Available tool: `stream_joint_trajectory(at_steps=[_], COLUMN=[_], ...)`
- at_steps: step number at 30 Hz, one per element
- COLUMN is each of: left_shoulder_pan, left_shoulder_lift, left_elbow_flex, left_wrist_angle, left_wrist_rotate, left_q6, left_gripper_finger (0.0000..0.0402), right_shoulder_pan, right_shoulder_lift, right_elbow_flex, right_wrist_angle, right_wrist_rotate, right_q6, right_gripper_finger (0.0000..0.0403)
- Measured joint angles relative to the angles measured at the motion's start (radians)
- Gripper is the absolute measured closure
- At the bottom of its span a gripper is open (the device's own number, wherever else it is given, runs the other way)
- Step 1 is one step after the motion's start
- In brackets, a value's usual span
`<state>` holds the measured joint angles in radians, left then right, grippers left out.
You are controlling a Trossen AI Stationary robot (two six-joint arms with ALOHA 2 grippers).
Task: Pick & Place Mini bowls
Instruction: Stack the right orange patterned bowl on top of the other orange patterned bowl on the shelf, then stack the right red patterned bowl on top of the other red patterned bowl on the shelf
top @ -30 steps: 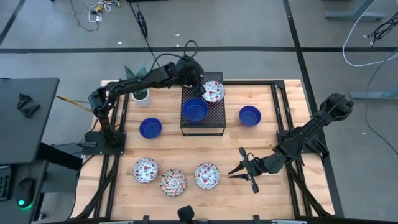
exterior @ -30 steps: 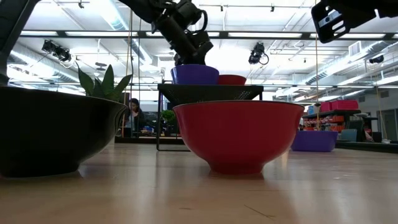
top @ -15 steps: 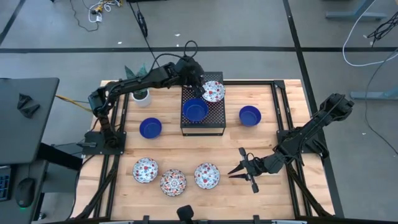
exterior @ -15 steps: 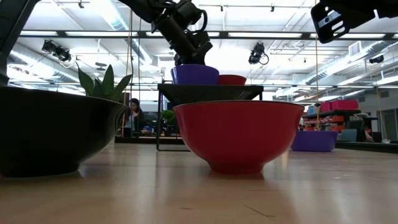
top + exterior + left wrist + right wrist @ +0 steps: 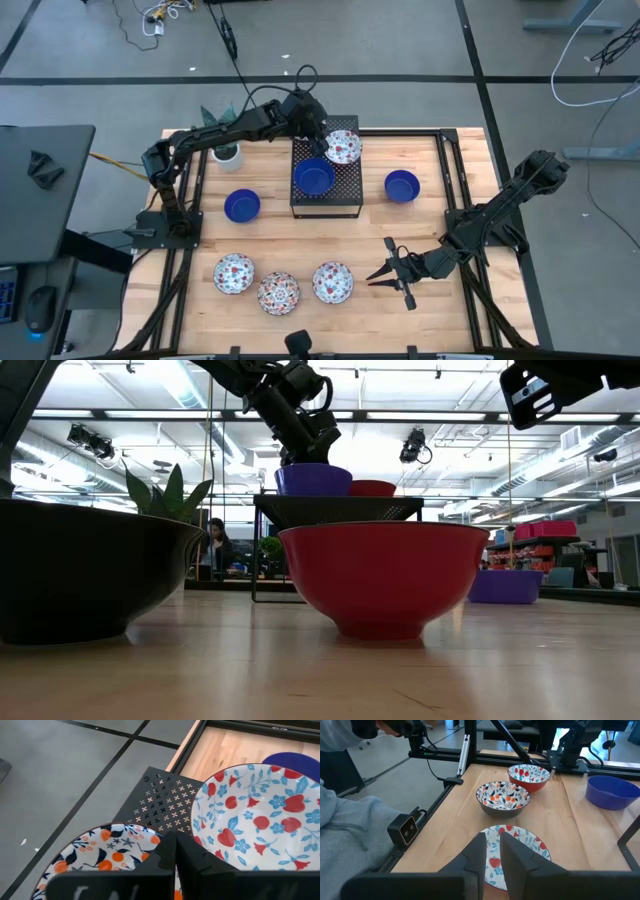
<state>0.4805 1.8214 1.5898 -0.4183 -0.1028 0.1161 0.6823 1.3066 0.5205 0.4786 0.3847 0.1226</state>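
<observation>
- Left gripper [image 5: 322, 138]: fingers together, unmoved over the black perforated box [image 5: 326, 196], beside the floral mini bowl [image 5: 343, 148] resting there; placement not yet complete.
- Right gripper [image 5: 385, 275]: unchanged, slightly apart, empty, near table-front floral bowl [image 5: 332, 282].

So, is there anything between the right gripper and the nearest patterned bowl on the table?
Nothing visible stands between them. The right gripper is only slightly open and points at the patterned bowl, with only bare table in the gap.

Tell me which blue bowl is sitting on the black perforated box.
The middle blue bowl, on the black perforated box beside a floral bowl. The other two blue bowls rest directly on the wooden table, one to its left, one to its right.
</observation>
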Motion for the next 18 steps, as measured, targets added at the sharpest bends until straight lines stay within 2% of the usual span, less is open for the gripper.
stream_joint_trajectory(at_steps=[8,13,15,18], left_shoulder_pan=[-0.008,-0.043,-0.074,-0.148], left_shoulder_lift=[-0.004,-0.060,-0.098,-0.170], left_elbow_flex=[0.000,0.000,0.000,0.000], left_wrist_angle=[-0.010,-0.041,-0.083,-0.196], left_wrist_rotate=[0.022,0.017,-0.003,-0.100], left_q6=[0.001,0.005,0.023,0.050], left_gripper_finger=[0.0398,0.0388,0.0386,0.0393], right_shoulder_pan=[0.000,0.000,0.000,0.000], right_shoulder_lift=[0.000,0.000,0.000,0.000], right_elbow_flex=[0.000,0.000,0.000,0.000], right_wrist_angle=[0.000,0.000,-0.002,-0.002], right_wrist_rotate=[0.000,0.000,0.000,0.000], right_q6=[0.000,0.000,0.000,0.000], right_gripper_finger=[0.0347,0.0347,0.0347,0.0347])
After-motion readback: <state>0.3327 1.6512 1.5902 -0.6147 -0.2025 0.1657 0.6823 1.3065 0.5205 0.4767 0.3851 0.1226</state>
